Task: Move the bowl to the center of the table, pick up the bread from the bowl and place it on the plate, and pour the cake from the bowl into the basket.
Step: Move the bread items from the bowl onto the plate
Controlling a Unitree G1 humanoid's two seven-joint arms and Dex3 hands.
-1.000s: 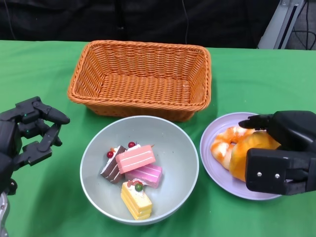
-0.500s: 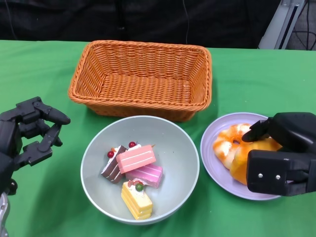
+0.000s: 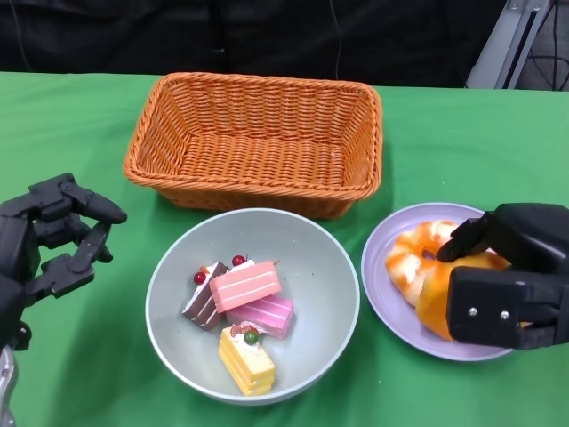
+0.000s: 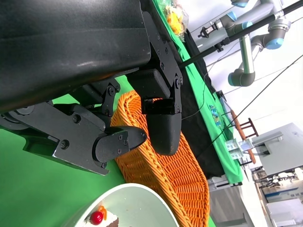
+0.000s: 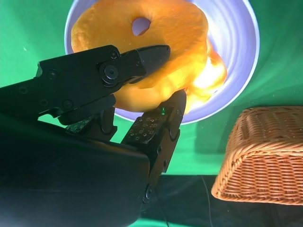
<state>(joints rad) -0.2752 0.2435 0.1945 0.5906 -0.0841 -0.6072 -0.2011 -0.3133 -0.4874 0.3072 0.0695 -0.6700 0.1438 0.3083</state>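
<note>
Right robot hand (image 3: 508, 276) grips a bread (image 3: 449, 289) resting on the plate (image 3: 391, 307), against a 2nd bread (image 3: 411, 258). The bowl (image 3: 329, 294), center of the counter (image 3: 80, 365), holds 4 cakes (image 3: 242, 286). Left robot hand (image 3: 49, 236) hovers shut, empty. The basket (image 3: 253, 142) sits beyond the bowl.

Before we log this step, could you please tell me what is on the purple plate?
Two orange ring breads lie on the plate, one leaning over the other. The right robot hand holds the upper one and hides part of both.
</note>
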